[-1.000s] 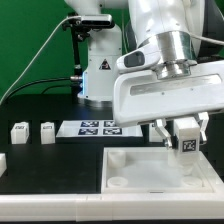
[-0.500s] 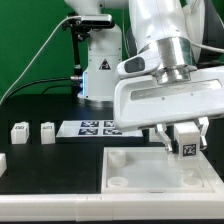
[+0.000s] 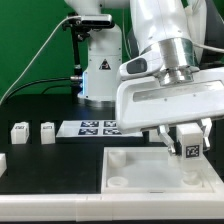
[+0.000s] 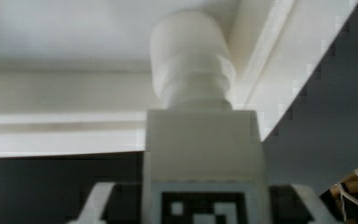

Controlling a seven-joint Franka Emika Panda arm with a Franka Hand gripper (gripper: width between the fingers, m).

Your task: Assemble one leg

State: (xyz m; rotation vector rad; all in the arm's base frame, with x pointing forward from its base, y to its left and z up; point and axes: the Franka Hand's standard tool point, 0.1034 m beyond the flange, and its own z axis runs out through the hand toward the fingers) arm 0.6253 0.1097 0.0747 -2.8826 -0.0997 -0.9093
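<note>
My gripper (image 3: 190, 146) is shut on a white leg (image 3: 191, 149) with a black-and-white tag on its face. I hold it upright over the far right part of the large white tray-like piece (image 3: 140, 172). In the wrist view the leg (image 4: 201, 150) fills the middle, its rounded peg end (image 4: 197, 60) pointing at the tray's corner. The grey fingers (image 4: 108, 205) flank the tagged block. Two more tagged legs (image 3: 18, 131) (image 3: 46, 130) stand on the black table at the exterior view's left.
The marker board (image 3: 95, 127) lies behind the tray, in front of the robot base (image 3: 100, 75). Another white part (image 3: 2, 161) shows at the exterior view's left edge. Cables run at the back left.
My gripper with the leg has shifted slightly toward the exterior view's right and a little lower over the tray. Nothing else moved.
</note>
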